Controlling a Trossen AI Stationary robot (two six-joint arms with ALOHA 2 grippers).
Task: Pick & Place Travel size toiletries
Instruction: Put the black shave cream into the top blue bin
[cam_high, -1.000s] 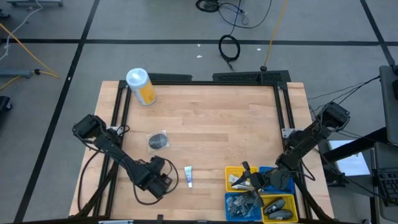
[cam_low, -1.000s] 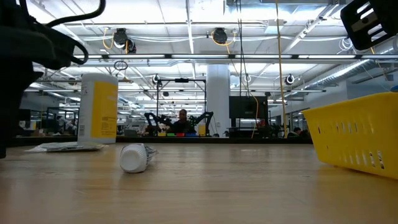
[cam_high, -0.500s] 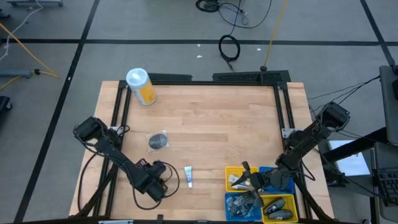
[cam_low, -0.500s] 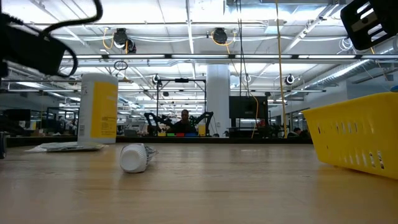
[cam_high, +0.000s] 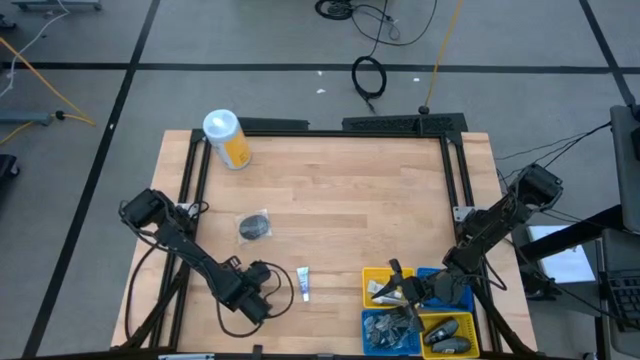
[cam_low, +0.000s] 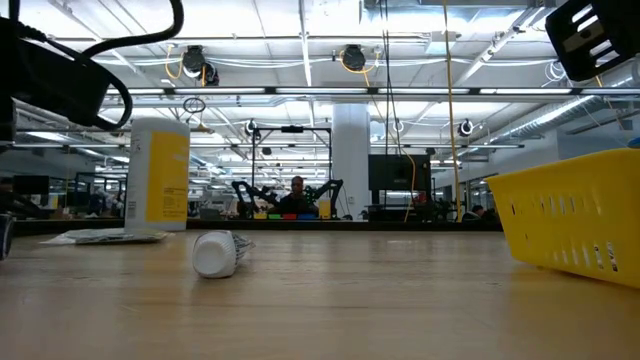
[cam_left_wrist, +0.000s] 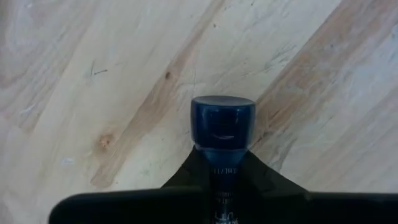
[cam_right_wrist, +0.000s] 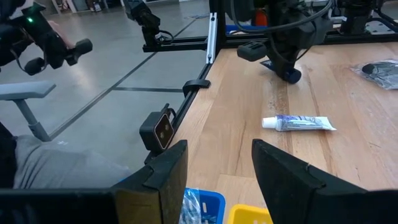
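The dark blue tube (cam_left_wrist: 222, 124) sits pinched in the left gripper (cam_high: 262, 296), cap just above the table (cam_high: 340, 190), and the arm has eased slightly nearer since a second ago. Bare wood lies all around. The white tube (cam_high: 303, 283) rests just right. The right gripper (cam_high: 402, 292) hangs spread over the bins (cam_high: 376, 276).

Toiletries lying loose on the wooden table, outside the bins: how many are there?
2 lie loose: a small white tube near the front edge, and a dark item in clear wrapping further back. A third, the dark blue tube, is held in the left pincer. Others fill the bins.
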